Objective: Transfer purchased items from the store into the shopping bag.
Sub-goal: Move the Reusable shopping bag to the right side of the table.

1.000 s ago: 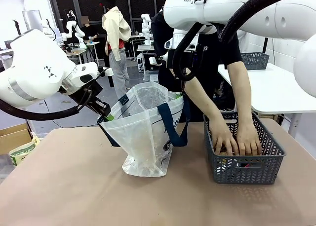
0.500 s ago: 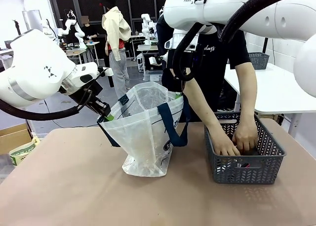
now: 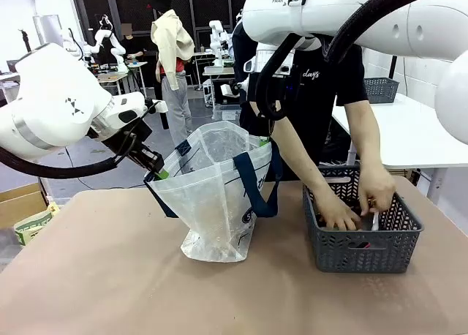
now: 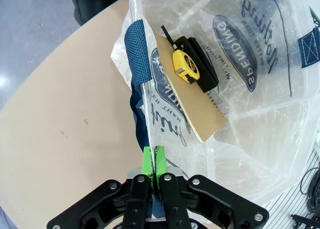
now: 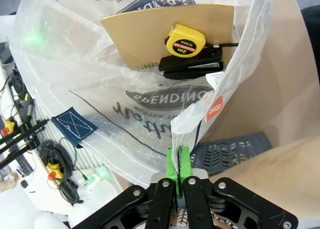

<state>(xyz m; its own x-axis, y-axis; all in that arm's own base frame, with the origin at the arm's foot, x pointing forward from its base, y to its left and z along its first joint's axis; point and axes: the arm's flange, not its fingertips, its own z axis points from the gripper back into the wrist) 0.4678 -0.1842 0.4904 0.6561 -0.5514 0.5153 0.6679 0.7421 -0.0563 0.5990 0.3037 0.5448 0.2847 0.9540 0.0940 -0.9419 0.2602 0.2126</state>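
beside the shopping bag, person's hands down in basket

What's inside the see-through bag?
Inside the shopping bag you can see a yellow tape measure and a black item, both resting on a flat tan pad. Anything under the pad is covered, so I cannot tell.

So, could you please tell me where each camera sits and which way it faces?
Front: between the arms, facing across the table to a person's hands in the dark grey openwork plastic basket; white left arm and right arm show.
Left wrist: on the left arm, looking along the left gripper pinching the rim of the translucent white plastic bag.
Right wrist: likewise, right gripper pinching the rim elsewhere.
Shared: both wrist views see the yellow tape measure inside.
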